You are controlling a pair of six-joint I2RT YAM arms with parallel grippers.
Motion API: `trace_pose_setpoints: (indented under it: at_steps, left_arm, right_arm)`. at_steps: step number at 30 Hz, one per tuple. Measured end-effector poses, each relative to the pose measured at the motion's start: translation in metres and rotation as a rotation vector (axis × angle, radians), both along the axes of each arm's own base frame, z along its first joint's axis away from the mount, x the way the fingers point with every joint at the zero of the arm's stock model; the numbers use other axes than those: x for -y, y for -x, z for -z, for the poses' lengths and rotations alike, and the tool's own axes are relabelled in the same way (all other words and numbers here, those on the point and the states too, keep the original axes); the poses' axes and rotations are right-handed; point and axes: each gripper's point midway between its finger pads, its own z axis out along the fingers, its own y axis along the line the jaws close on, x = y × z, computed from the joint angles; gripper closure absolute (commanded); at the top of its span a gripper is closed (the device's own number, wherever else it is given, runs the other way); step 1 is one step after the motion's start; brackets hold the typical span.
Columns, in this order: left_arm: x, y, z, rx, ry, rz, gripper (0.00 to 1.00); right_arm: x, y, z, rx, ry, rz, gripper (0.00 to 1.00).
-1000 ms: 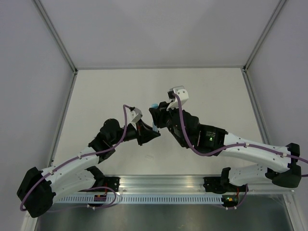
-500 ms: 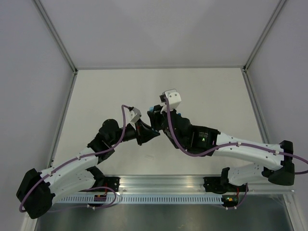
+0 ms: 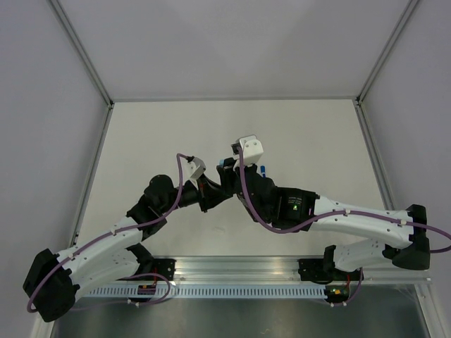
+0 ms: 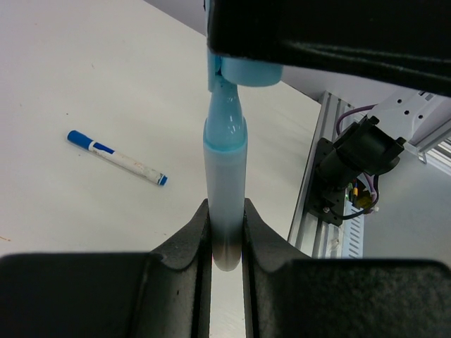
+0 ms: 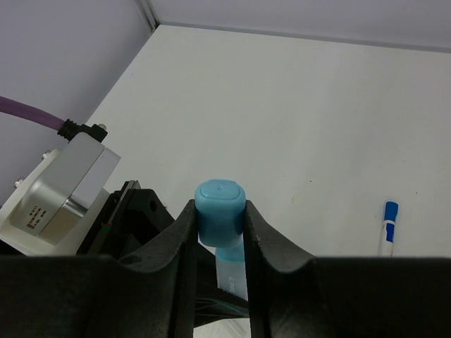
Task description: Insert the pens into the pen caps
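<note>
While left jaws clamp it, the pen (image 4: 224,197) points straight at the cap (image 5: 220,204).

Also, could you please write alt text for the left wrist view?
The left gripper clamps a pale blue pen, its tapered tip meeting a blue cap held by the right gripper above. A white pen with blue ends lies on the table to its left.

Held pen (image 4: 224,204) translucent pale blue, pale base; cap (image 5: 220,210) sky blue; lying pen (image 4: 117,158) white, blue ends; counter (image 4: 77,77) off-white.
</note>
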Motion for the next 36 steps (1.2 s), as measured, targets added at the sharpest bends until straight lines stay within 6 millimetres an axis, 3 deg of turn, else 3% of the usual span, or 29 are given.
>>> trace_pose_setpoints:
  at_steps: [13,24,27,28,31,36]
  left_arm:
    - [-0.003,0.003,-0.011,0.036,0.033,-0.001,0.98]
    - [-0.007,0.002,-0.006,0.026,0.026,-0.024,0.98]
    - [-0.008,0.003,0.001,0.011,0.012,-0.027,0.98]
    - [-0.009,0.003,0.002,0.009,0.010,-0.027,0.98]
    - [-0.010,0.005,0.005,0.007,0.008,-0.024,0.98]
    - [-0.010,0.007,-0.006,0.039,0.036,-0.019,0.98]
  right_arm:
    - [0.002,-0.002,0.006,0.002,0.030,0.012,1.00]
    - [-0.008,0.003,0.020,-0.017,0.060,-0.007,0.98]
    - [-0.008,0.005,0.027,-0.026,0.067,0.009,0.89]
    - [-0.008,0.006,0.028,-0.030,0.062,0.015,0.83]
    - [-0.007,0.008,0.032,-0.037,0.046,0.031,0.52]
    - [-0.007,0.014,0.042,-0.052,0.064,0.010,0.31]
